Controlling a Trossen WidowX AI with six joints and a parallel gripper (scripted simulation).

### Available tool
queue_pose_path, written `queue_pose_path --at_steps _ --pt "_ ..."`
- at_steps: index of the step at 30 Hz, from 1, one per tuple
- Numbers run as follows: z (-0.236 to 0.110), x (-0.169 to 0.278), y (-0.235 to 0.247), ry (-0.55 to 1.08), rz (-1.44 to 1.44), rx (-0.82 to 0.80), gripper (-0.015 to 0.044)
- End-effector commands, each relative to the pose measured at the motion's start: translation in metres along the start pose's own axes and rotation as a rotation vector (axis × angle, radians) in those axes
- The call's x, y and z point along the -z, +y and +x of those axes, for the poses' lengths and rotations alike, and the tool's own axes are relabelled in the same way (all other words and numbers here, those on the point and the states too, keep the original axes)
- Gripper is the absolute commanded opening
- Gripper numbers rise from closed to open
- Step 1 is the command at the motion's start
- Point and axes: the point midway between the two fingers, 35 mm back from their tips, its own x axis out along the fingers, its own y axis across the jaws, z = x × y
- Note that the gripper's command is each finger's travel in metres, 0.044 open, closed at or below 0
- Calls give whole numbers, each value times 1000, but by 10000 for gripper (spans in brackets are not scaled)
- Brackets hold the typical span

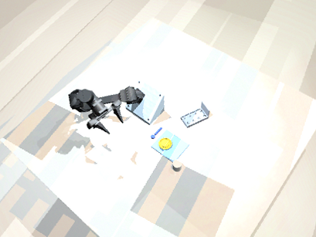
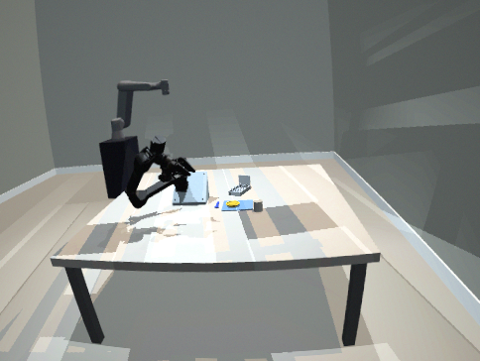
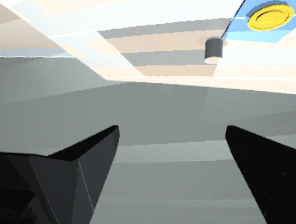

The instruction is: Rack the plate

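A small yellow plate (image 1: 165, 144) (image 2: 233, 203) (image 3: 270, 17) lies flat on a light blue mat (image 1: 180, 148) (image 2: 245, 207) (image 3: 260, 36). The grey dish rack (image 1: 195, 117) (image 2: 240, 188) stands behind the mat and holds nothing. My gripper (image 1: 114, 126) (image 2: 184, 171) (image 3: 171, 131) is open and empty. It hovers above the table, well to the left of the plate, beside the arm's base. In the wrist view the plate sits at the top right corner, far from the fingers.
A pale blue wedge-shaped block (image 1: 148, 104) (image 2: 190, 188) stands under the arm as its mount. A small grey cup (image 1: 176, 166) (image 2: 258, 204) (image 3: 214, 49) stands in front of the mat. A blue utensil (image 1: 156, 132) (image 2: 216, 203) lies left of it. A dark cabinet (image 2: 119, 169) with a second arm stands behind the table.
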Motion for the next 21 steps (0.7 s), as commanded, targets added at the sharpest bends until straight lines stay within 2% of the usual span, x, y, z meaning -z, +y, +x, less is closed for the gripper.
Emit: queue_pose_path --at_steps 1,21 --pt "0 0 0 -1 -5 0 400" --pt "28 33 -24 -159 -617 89 400"
